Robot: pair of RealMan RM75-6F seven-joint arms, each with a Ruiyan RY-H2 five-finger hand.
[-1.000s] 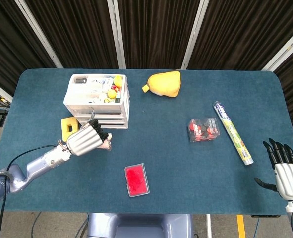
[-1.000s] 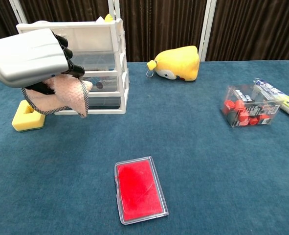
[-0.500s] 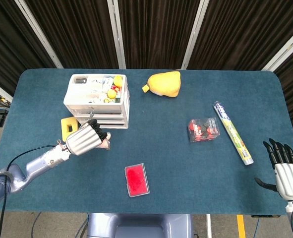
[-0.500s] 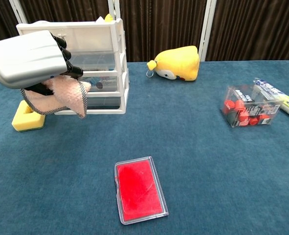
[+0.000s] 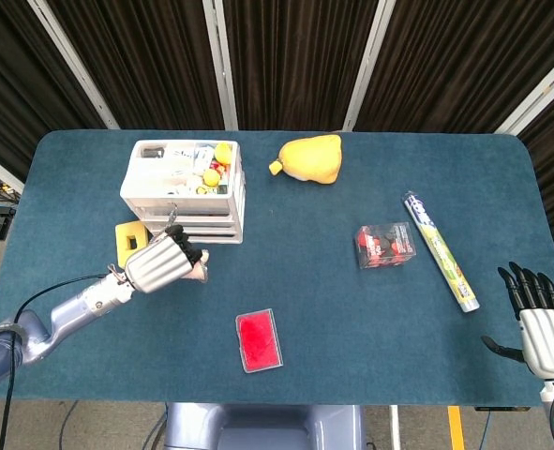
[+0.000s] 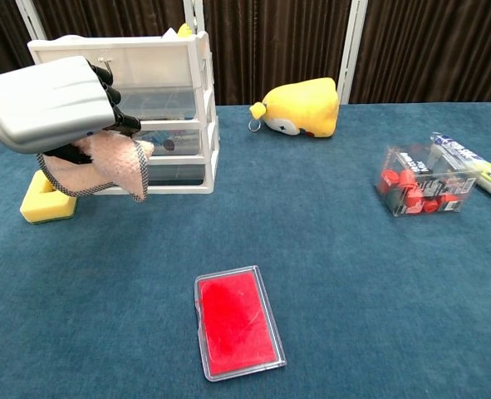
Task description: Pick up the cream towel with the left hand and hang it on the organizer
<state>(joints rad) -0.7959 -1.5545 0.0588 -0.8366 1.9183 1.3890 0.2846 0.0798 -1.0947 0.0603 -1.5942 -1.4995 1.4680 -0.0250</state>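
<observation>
My left hand (image 5: pixel 161 263) (image 6: pixel 50 103) grips the cream towel (image 6: pixel 104 166), which hangs in a bunch below its fingers, lifted off the table. In the head view only a small bit of the towel (image 5: pixel 200 272) shows past the fingertips. The hand hovers just in front of the white drawer organizer (image 5: pixel 185 189) (image 6: pixel 166 100), level with its lower drawers. My right hand (image 5: pixel 540 323) stays near the table's front right corner, fingers spread and holding nothing.
A yellow sponge (image 5: pixel 129 238) (image 6: pixel 46 199) lies left of the organizer. A red flat case (image 5: pixel 259 339) (image 6: pixel 237 320), a yellow plush (image 5: pixel 309 157), a clear box of red parts (image 5: pixel 386 244) and a long tube (image 5: pixel 440 250) lie on the blue table (image 5: pixel 351 309).
My left hand with the towel has hardly moved. The right hand has not moved.
</observation>
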